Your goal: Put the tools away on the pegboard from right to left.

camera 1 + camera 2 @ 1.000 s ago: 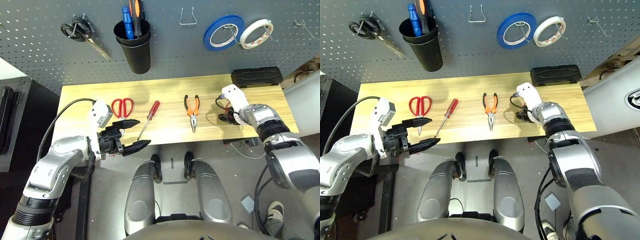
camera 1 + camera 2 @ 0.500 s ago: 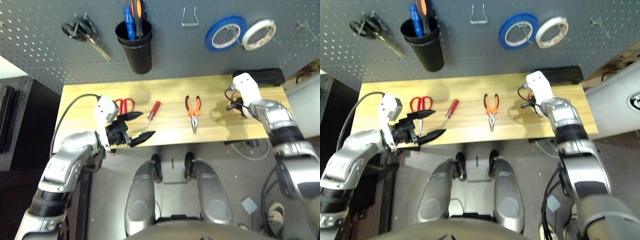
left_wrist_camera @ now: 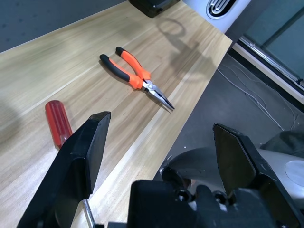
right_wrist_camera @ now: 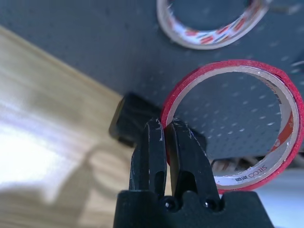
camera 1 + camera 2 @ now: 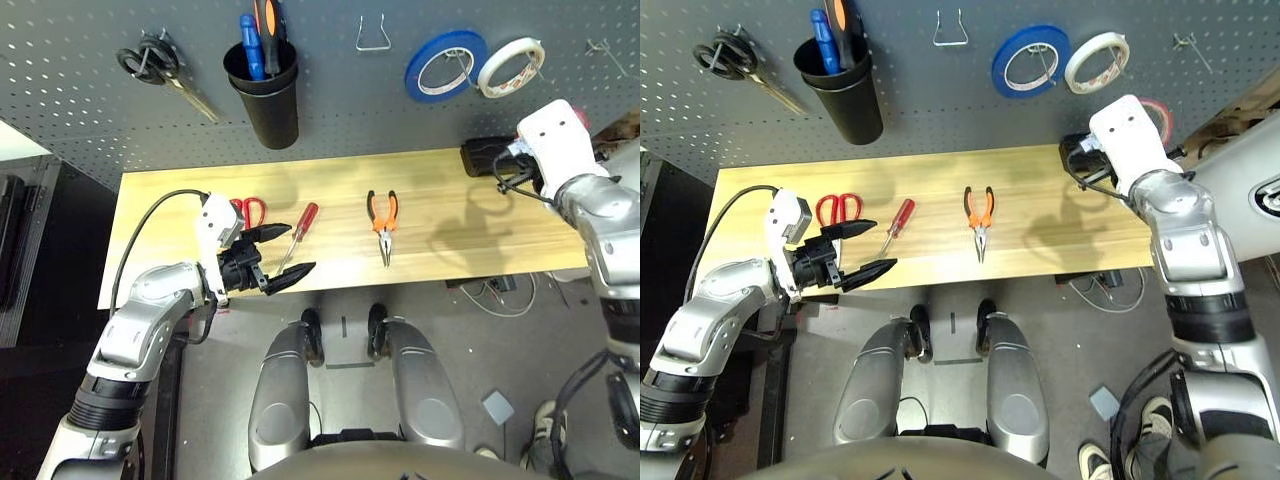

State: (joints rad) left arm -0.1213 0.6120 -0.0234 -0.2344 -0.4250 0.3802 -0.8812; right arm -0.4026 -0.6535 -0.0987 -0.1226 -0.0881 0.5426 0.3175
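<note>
**Red tape ring in transit to the pegboard — first item, rightmost**

- Right claw (image 4: pixel 165 142): pressed together on the rim of the red tape ring (image 4: pixel 285 128), held up in front of the pegboard (image 5: pixel 330 100), below the white tape roll (image 5: pixel 512 66).
- Step in hand: hanging the ring. The next move likely calls for threading its opening over the free hook (image 5: pixel 607 50) at the board's right.
- Left claw (image 5: pixel 283 253): spread, empty, hovering over the table (image 5: pixel 450 220) near the red-handled screwdriver (image 5: pixel 299 232) and red-handled scissors (image 5: pixel 247 211).
- Needle-nose pliers (image 5: pixel 383 219): lying mid-table.
- Writing: print on the ring's inner core, possibly "SITCO"; uncertain.
</note>
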